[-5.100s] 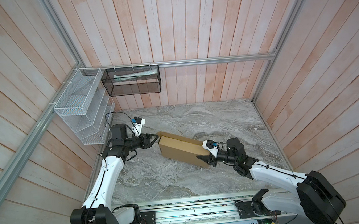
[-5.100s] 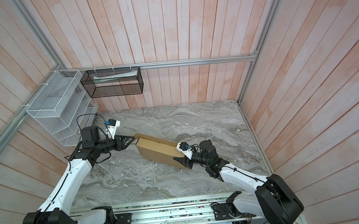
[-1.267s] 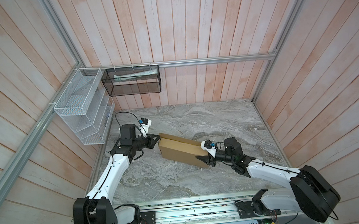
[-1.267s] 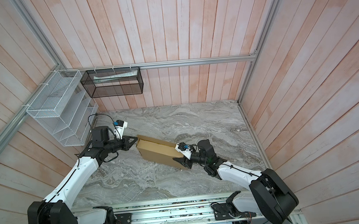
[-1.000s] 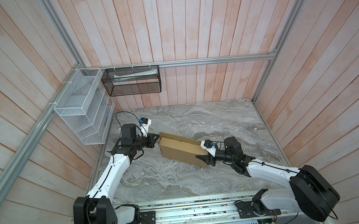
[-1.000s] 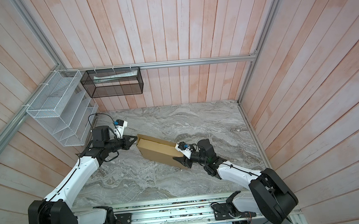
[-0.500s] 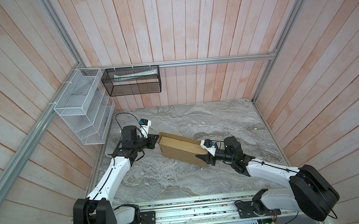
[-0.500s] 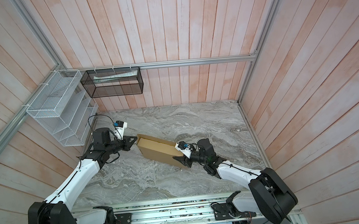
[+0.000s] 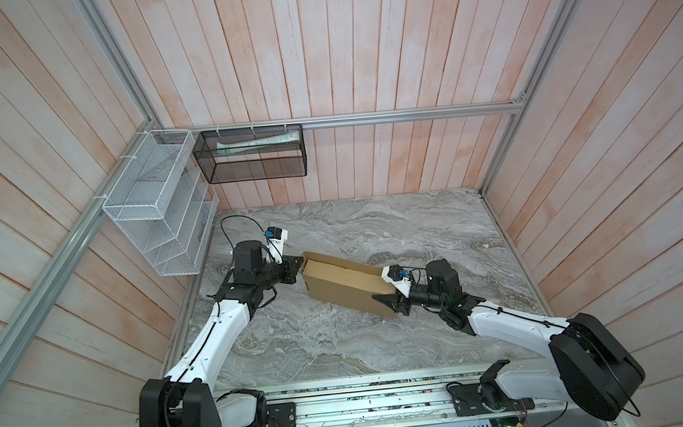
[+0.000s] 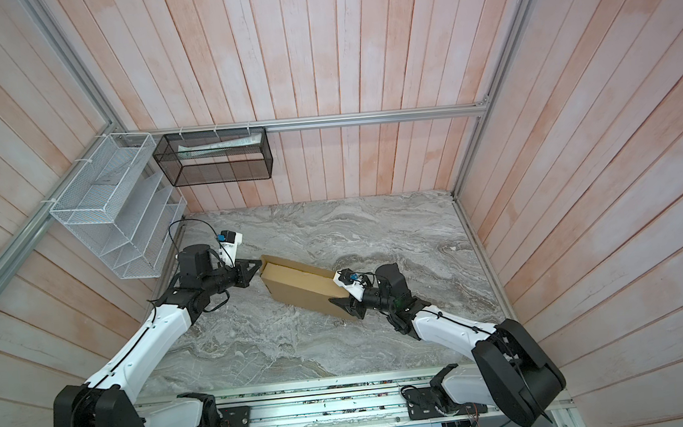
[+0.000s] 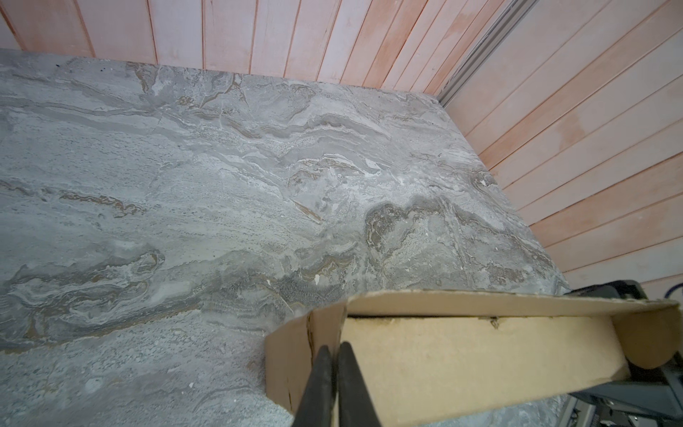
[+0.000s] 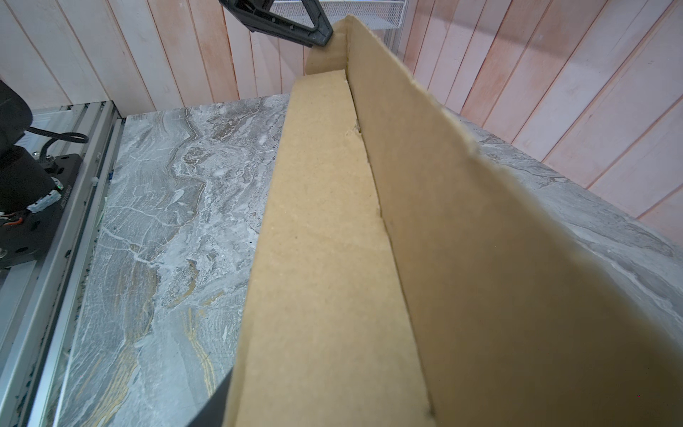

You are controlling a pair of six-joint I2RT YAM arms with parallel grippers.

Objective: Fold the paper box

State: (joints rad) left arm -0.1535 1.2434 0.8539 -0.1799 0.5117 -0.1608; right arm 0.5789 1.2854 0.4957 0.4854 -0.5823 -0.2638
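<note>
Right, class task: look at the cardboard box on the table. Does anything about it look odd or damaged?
Yes. The box stands on its long edge, skewed across the table, not lying flat. Its top flap sticks up untucked, and that flap's free edge looks ragged.

Bright, even overhead light is casting soft shadows on the table (image 9: 341, 339). Both top views are reading sharp; the paper box (image 12: 480, 314) is blurring close to the right wrist lens.
</note>
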